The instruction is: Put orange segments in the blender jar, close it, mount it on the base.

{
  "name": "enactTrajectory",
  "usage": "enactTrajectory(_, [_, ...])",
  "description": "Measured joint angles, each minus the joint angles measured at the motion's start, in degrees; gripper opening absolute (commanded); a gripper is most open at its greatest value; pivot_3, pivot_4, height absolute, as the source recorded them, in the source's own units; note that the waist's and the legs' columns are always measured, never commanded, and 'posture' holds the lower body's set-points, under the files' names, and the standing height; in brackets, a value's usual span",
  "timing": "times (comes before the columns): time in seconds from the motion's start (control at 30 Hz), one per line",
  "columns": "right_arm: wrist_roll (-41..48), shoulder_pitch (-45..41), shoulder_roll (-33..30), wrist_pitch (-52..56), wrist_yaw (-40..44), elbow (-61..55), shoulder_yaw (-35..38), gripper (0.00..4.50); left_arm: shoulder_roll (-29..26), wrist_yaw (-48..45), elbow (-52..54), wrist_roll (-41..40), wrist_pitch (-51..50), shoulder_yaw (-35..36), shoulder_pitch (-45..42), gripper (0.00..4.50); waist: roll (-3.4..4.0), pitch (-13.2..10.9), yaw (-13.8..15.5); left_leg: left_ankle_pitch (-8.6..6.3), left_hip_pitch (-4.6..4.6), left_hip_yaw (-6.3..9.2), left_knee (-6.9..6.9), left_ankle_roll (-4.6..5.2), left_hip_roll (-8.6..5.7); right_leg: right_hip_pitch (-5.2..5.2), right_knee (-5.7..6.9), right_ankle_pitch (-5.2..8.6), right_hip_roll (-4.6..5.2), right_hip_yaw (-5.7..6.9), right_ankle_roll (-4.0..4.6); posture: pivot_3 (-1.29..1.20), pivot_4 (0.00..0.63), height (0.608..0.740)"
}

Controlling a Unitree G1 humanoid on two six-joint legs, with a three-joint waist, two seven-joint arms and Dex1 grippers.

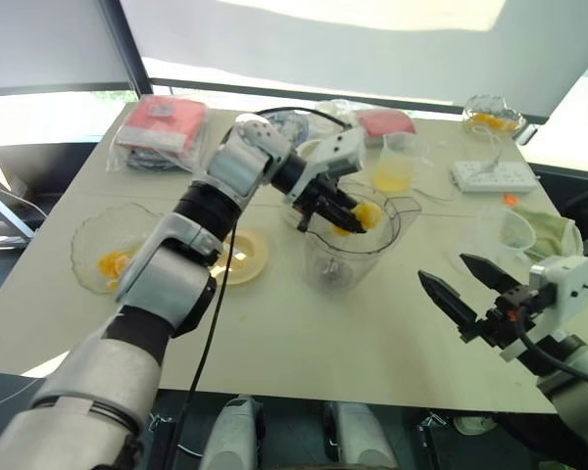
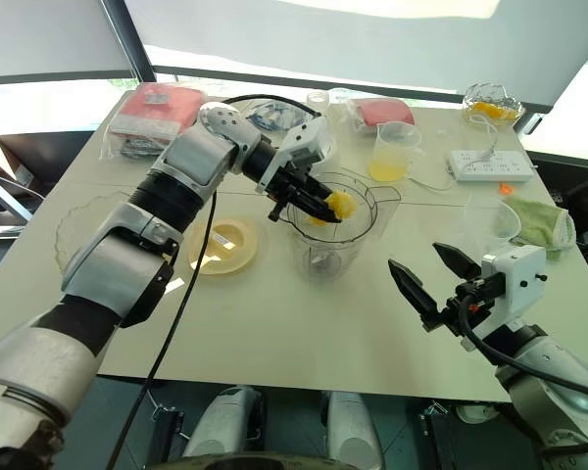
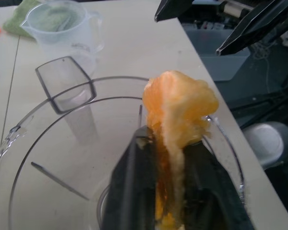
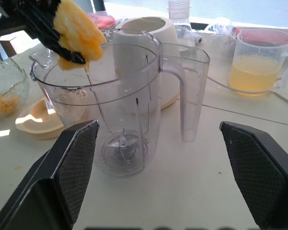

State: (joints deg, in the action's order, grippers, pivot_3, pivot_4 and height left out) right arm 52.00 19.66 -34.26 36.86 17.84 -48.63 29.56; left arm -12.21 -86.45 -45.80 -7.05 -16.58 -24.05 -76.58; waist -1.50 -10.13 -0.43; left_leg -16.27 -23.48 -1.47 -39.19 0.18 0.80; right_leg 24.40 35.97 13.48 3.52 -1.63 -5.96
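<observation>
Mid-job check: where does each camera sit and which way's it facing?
Head eyes: look forward and down at the table; both arms show.
Left wrist: behind the left pincer, looking down into the blender jar past its held orange segment.
Right wrist: behind the open right pincer, facing the jar's side.
Shared: jar and segment in all views.

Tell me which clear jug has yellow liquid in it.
The measuring jug behind the blender jar, part-filled with yellow liquid; the blender jar and the second jug, by the green cloth, hold none.

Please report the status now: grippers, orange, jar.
Left gripper shut on orange segment, over the open blender jar. Right gripper open, clear of jar. Jar mouth unobstructed.
</observation>
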Motion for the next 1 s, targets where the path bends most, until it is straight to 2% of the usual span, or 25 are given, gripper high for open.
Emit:
enactTrajectory(0.1, [0.0, -1.1, -0.2, 0.0, 0.0, 0.4, -0.3, 4.26, 0.6, 1.1, -1.5, 1.0, 0.9, 0.3, 0.0, 3.80, 0.00, 0.0, 0.0, 0.00, 0.00, 0.02, 0.00, 0.00, 0.01, 0.00, 0.01, 0.00, -0.02, 0.01, 0.00, 0.00, 0.150, 0.740])
enactTrajectory(0.4, [-4.1, -3.2, -0.4, -0.6, 1.6, 4.8, -4.8, 4.26, 1.4, 10.1, -2.9, -0.4, 0.8, 9.9, -0.2, 3.80, 0.00, 0.0, -0.1, 0.00, 0.02, 0.05, 0.00, 0.00, 0.02, 0.00, 0.05, -0.04, -0.04, 0.03, -0.09, 0.00, 0.150, 0.740])
enactTrajectory(0.53, [-9.1, -3.5, 0.6, -2.7, 1.7, 7.9, -7.2, 4.26, 1.0, 17.0, 1.8, -4.0, 0.6, 17.1, 0.1, 3.80, -0.01, 0.0, -0.1, 0.00, 0.02, 0.06, 0.01, 0.00, 0.03, 0.01, 0.06, -0.13, -0.04, 0.04, -0.24, 0.00, 0.150, 0.740])
enactTrajectory(0.67, [-15.8, -4.2, 5.1, -7.4, -0.5, 13.3, -8.6, 4.26, -3.6, 20.8, 13.6, -7.6, -5.3, 21.9, 3.8, 3.80, 0.19, 0.1, -0.4, 0.00, 0.12, 0.02, 0.05, 0.00, 0.06, 0.01, 0.16, -0.14, -0.04, 0.01, -0.26, 0.00, 0.150, 0.740])
enactTrajectory(0.83, [-26.5, -3.1, 13.5, -17.8, -7.1, 22.1, -7.2, 4.26, -13.3, 24.2, 37.4, -15.5, -21.1, 27.5, 20.9, 3.80, 0.48, 0.1, -0.4, 0.01, 0.13, 0.06, 0.11, -0.03, 0.18, 0.09, 0.30, -0.14, -0.11, 0.02, -0.25, 0.00, 0.150, 0.740])
enactTrajectory(1.0, [-31.6, -3.8, 14.5, -21.1, -10.4, 25.5, -5.7, 4.26, -20.1, 27.7, 57.9, -24.6, -33.4, 32.3, 32.0, 3.80, 0.49, 0.1, -0.2, 0.08, 0.17, 0.01, 0.02, -0.15, 0.18, -0.07, 0.18, -0.02, 0.08, 0.00, -0.03, 0.00, 0.150, 0.740])
